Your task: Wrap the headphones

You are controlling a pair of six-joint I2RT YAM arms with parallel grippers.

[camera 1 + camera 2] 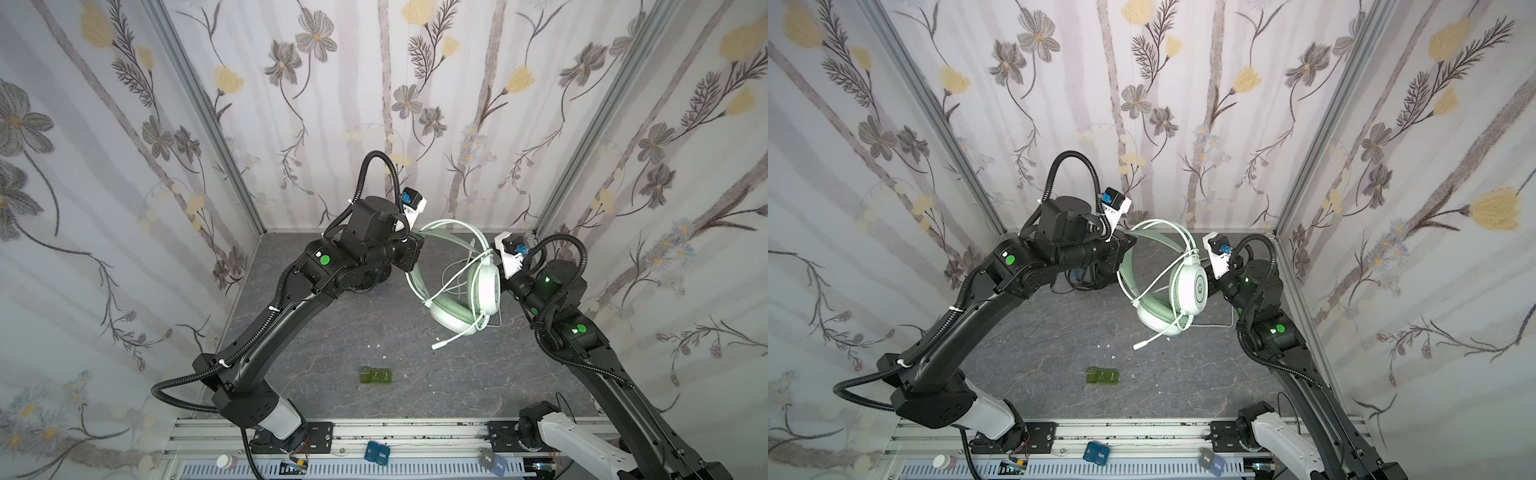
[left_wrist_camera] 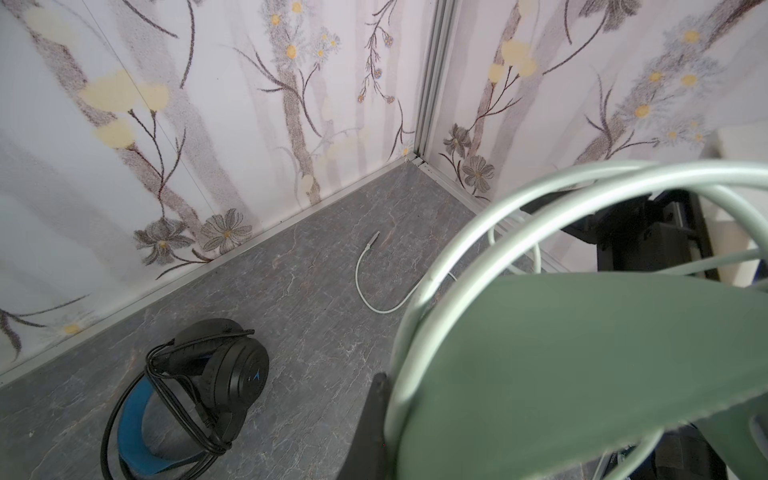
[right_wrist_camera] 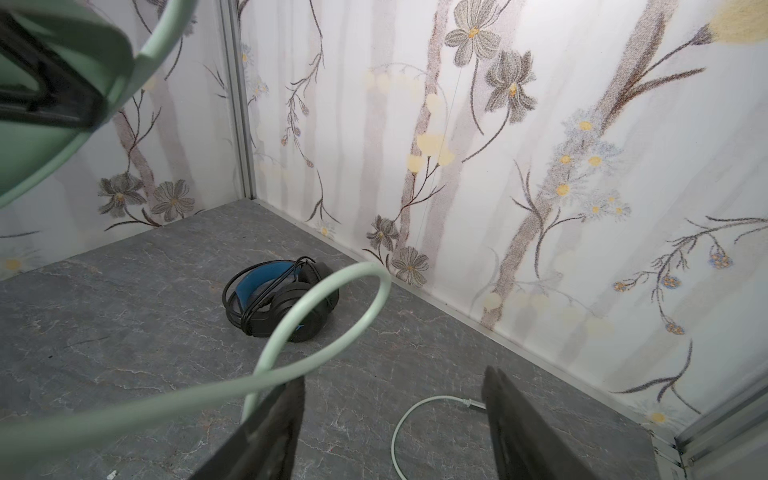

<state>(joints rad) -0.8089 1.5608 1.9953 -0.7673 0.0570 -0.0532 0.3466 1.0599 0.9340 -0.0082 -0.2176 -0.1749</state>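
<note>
Mint-green plastic hangs in the air right of the middle. The mint-green headset [image 1: 487, 286] is lifted clear of the table [image 1: 332, 324], with the left pincer [image 1: 417, 249] clamped tight on its headband [image 2: 582, 353]. The right pincer [image 3: 390, 378] stands wide with nothing between its jaws. A loop of the pale cable [image 3: 332, 286] curls just beside one jaw; I cannot tell whether it touches. The rest of that cable trails down to the table, where its plug [image 2: 375, 237] lies loose near the back wall. The black headset [image 2: 208, 374] lies on the table toward the back left corner, and its black cord looks already wound about it.

The step in hand appears to be winding the pale cable round the green headset, and much of it is unwound. To do this well, the right pincer should take the cable close to the headset rather than out at the plug, so each turn stays short and taut. The turns should lie side by side on the headband while the left pincer holds steady. The microphone arm [image 1: 453, 336] juts out below and could snag a loop. Such cable likely springs back, so light tension is needed until the plug end is tucked.
</note>
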